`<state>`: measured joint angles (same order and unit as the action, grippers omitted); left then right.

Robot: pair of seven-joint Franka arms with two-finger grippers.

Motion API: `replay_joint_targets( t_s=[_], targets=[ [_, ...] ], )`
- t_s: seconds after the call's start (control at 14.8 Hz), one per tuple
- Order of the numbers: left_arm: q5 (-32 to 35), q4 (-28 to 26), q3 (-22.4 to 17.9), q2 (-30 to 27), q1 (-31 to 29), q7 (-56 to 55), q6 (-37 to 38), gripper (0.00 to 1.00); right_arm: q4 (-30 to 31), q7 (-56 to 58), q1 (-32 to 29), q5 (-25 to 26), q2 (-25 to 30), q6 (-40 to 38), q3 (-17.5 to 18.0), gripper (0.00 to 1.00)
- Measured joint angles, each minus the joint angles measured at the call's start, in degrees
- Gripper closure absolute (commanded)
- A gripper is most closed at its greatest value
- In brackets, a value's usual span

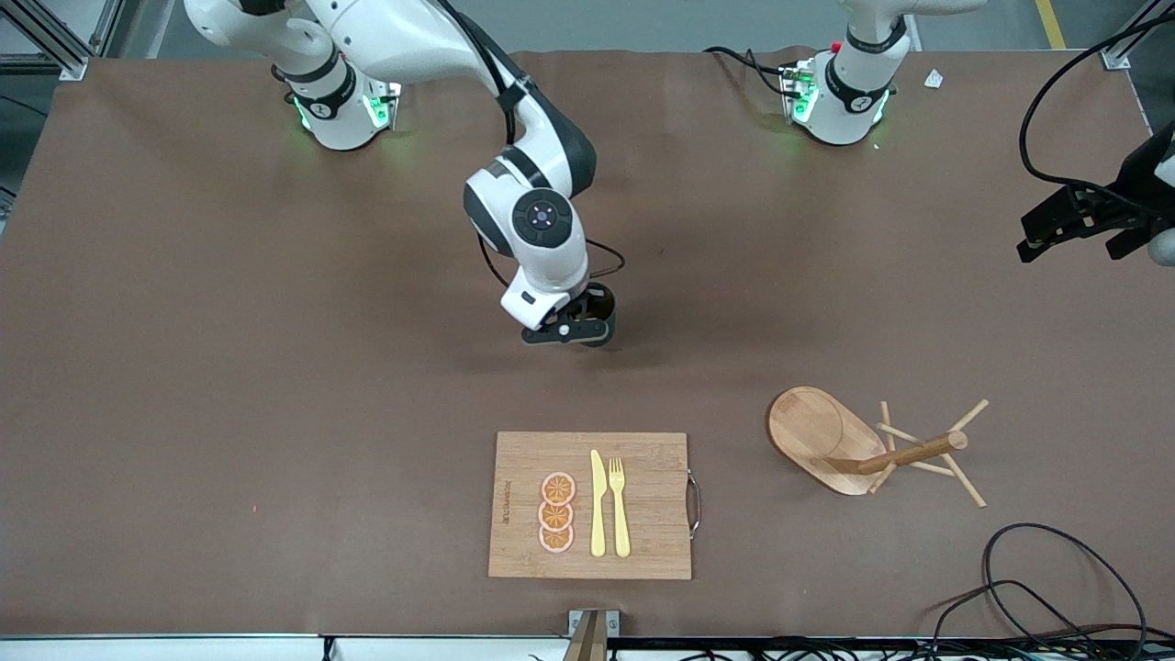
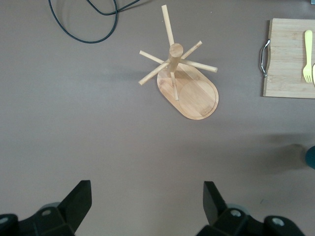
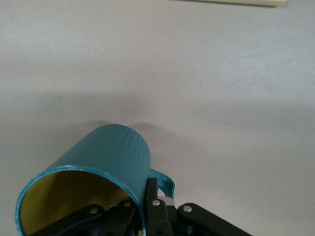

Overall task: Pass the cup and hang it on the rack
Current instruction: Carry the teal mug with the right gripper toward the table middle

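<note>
The dark teal ribbed cup [image 3: 115, 157] has a yellow-ochre inside. My right gripper [image 3: 140, 196] is shut on its wall beside the loop handle, one finger inside and one outside. In the front view this gripper [image 1: 574, 330] is low over the middle of the table and hides most of the cup [image 1: 602, 303]. I cannot tell whether the cup touches the table. The wooden rack [image 1: 826, 441] stands toward the left arm's end, nearer the front camera. It also shows in the left wrist view [image 2: 189, 88]. My left gripper [image 1: 1071, 251] [image 2: 146, 191] is open, empty and waits high at its end of the table.
A bamboo cutting board [image 1: 643, 542] with orange slices [image 1: 556, 512], a yellow knife [image 1: 598, 503] and a fork [image 1: 620, 505] lies near the front edge. Black cables [image 1: 1037, 588] loop at the front corner by the rack.
</note>
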<state>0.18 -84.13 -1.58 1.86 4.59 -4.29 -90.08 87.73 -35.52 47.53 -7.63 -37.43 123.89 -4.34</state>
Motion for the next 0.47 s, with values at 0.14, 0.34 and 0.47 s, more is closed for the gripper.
replay_joint_targets(
  t_s=[0.14, 0.34, 0.47],
  targets=[
    [0.0, 0.0, 0.0, 0.0, 0.0, 0.0, 0.0, 0.0, -1.76, -2.06, 0.84, -0.21, -1.91, 0.0, 0.02, 1.0],
    [0.0, 0.0, 0.0, 0.0, 0.0, 0.0, 0.0, 0.0, -3.29, -3.62, 2.02, -0.28, -3.94, 0.0, 0.03, 0.99],
    [0.0, 0.0, 0.0, 0.0, -0.03, 0.0, 0.0, 0.0, -3.55, -3.74, 2.16, -0.3, -4.61, 0.0, 0.03, 0.95]
  ],
)
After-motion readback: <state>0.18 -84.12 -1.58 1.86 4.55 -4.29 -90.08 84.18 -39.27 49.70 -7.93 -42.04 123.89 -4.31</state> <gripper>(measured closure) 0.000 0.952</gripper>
